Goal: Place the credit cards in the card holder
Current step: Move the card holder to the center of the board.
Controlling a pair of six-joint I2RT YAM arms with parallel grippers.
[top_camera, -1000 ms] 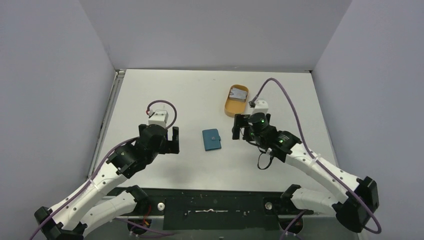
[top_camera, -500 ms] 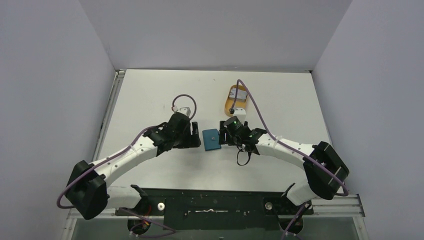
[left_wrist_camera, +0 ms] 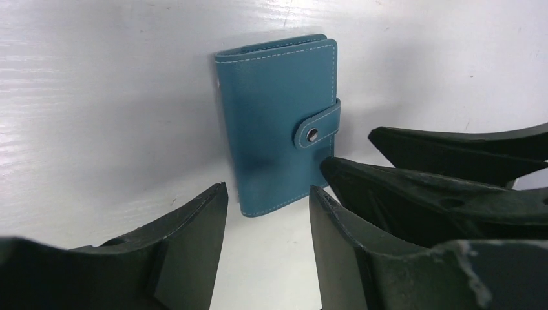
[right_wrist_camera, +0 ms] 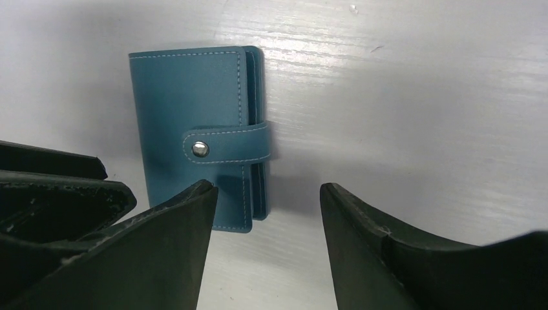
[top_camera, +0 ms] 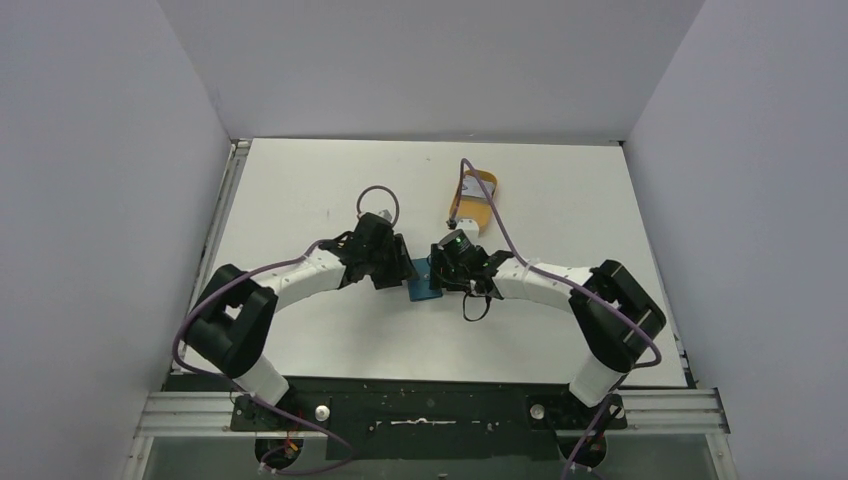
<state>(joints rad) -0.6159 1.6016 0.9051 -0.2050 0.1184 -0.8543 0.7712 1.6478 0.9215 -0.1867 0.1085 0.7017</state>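
Card holder (left_wrist_camera: 278, 123) snapped shut in wrist views, left gripper (left_wrist_camera: 266, 213) and right gripper (right_wrist_camera: 266, 194) part open, tray (top_camera: 476, 212) overhead only

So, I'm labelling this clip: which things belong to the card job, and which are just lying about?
Job: teal card holder, snapped shut; left claw, open; right claw, open.
Lying about: orange-tan tray at the back; I can't make out cards in it.

both arms stretch inward and low toward the card holder (top_camera: 421, 286), left gripper (left_wrist_camera: 268, 194) at its left edge, right gripper (right_wrist_camera: 268, 188) at its right, both jaws part open.
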